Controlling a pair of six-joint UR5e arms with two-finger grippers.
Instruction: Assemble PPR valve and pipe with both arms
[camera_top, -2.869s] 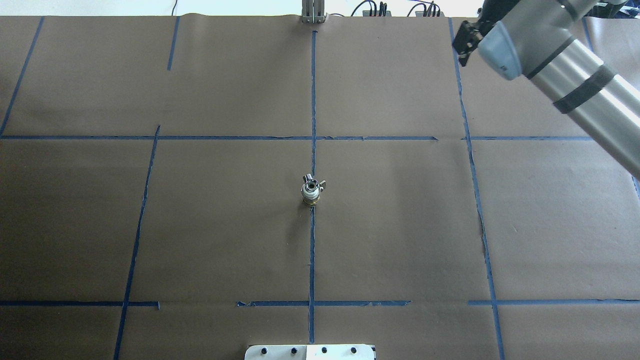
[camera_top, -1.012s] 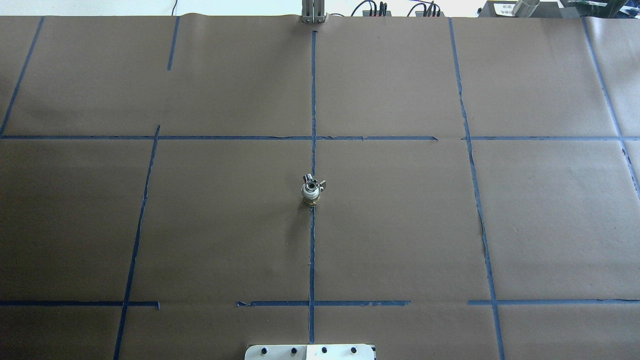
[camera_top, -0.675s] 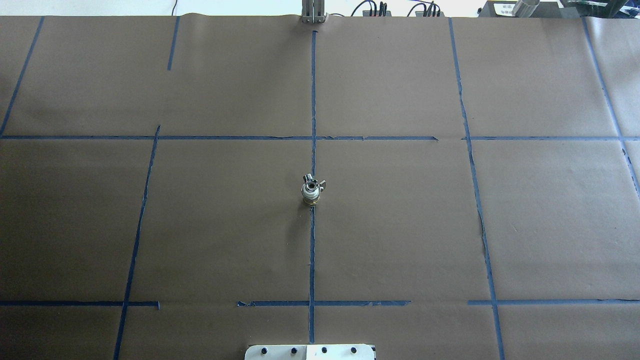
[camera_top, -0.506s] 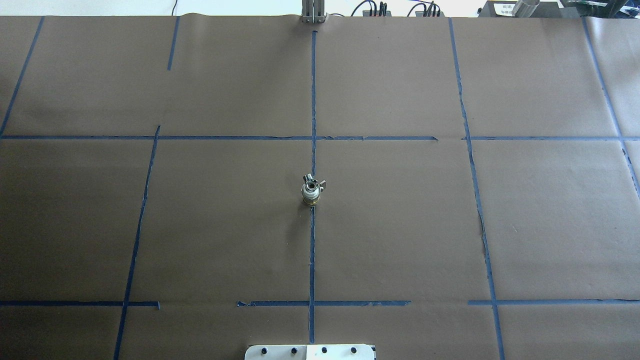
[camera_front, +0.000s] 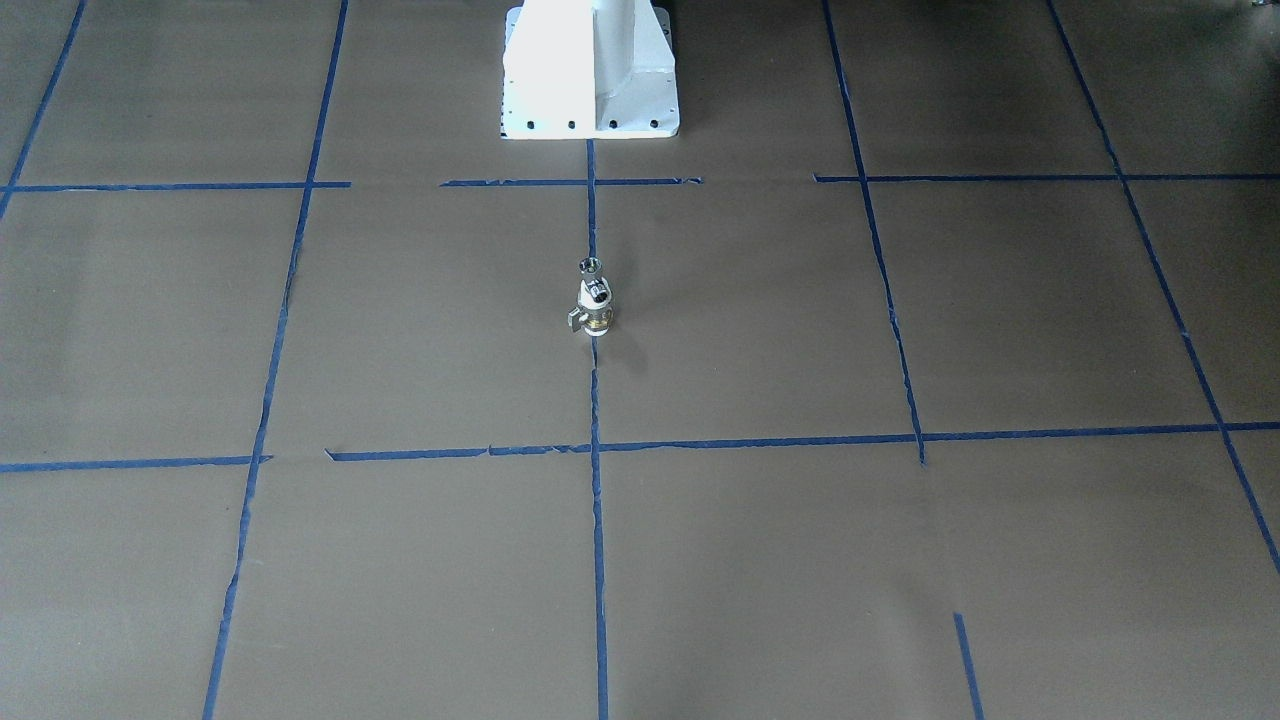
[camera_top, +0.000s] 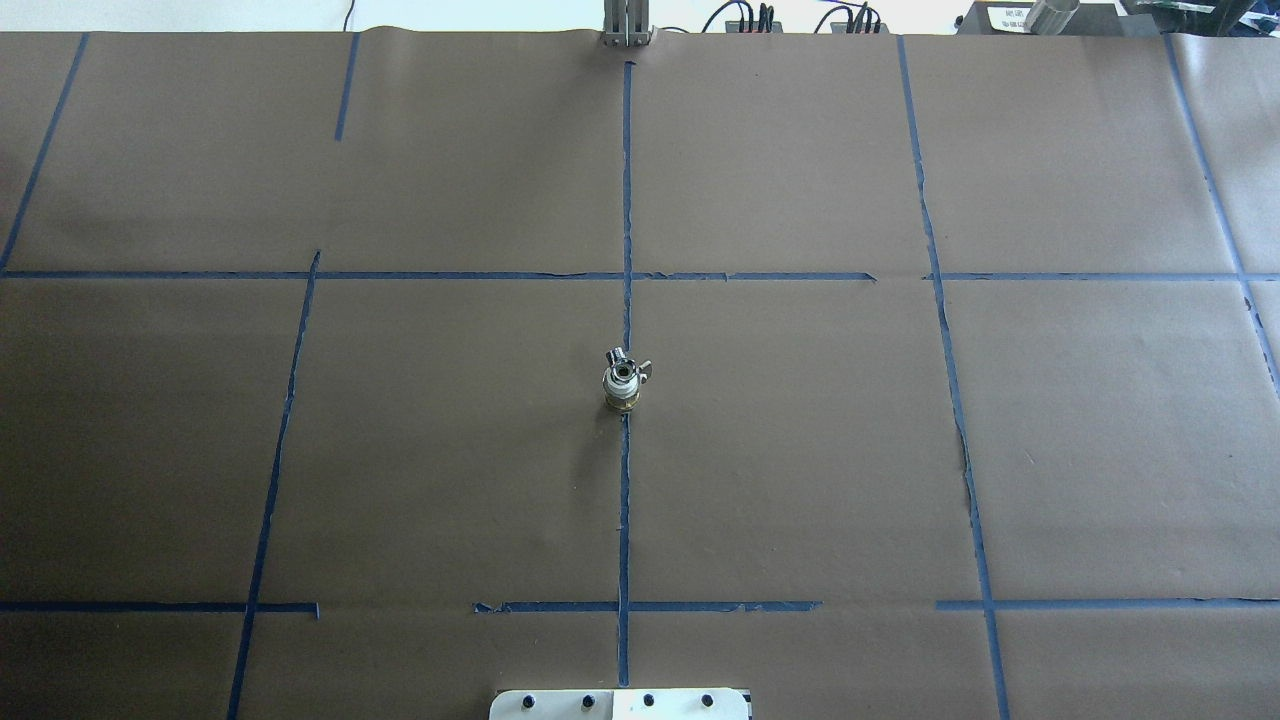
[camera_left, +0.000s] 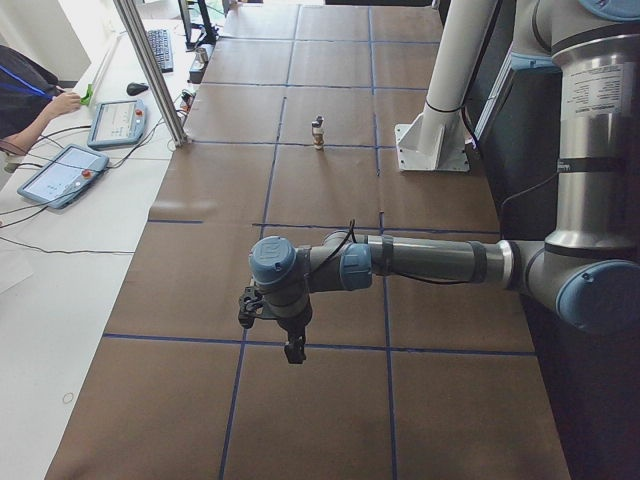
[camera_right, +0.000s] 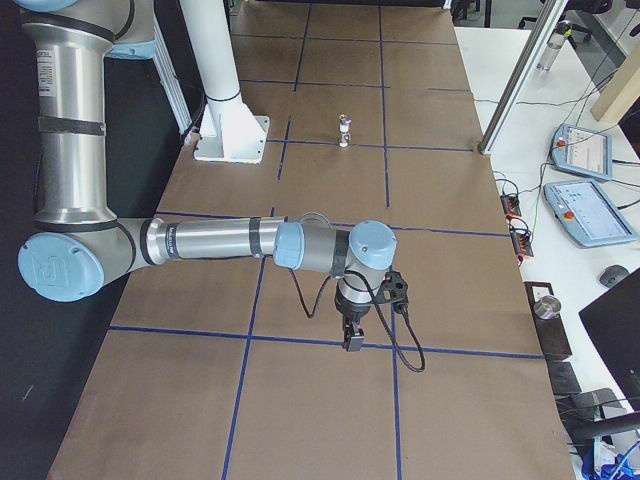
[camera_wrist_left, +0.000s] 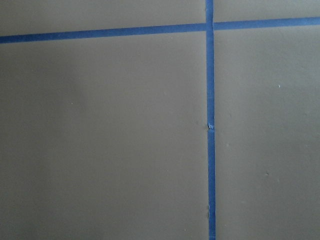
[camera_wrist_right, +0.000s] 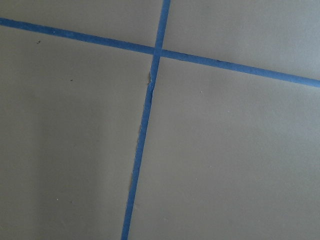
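Observation:
The PPR valve stands upright at the table's middle on the blue centre line, brass end down, small lever to one side. The silver pipe sits on top of it, and both show in the front view as one stack. Neither arm is near it. My left gripper hangs over the table's left end, pointing down; I cannot tell if it is open or shut. My right gripper hangs over the right end; I cannot tell its state either. Both wrist views show only brown paper and blue tape.
The white pedestal base stands at the robot's side of the table. Blue tape lines grid the brown paper. Teach pendants lie on the white side table, near an aluminium post and a seated operator.
The right arm, which showed at the overhead view's top right 2.9 s ago, has left that view. The valve and pipe have not moved.

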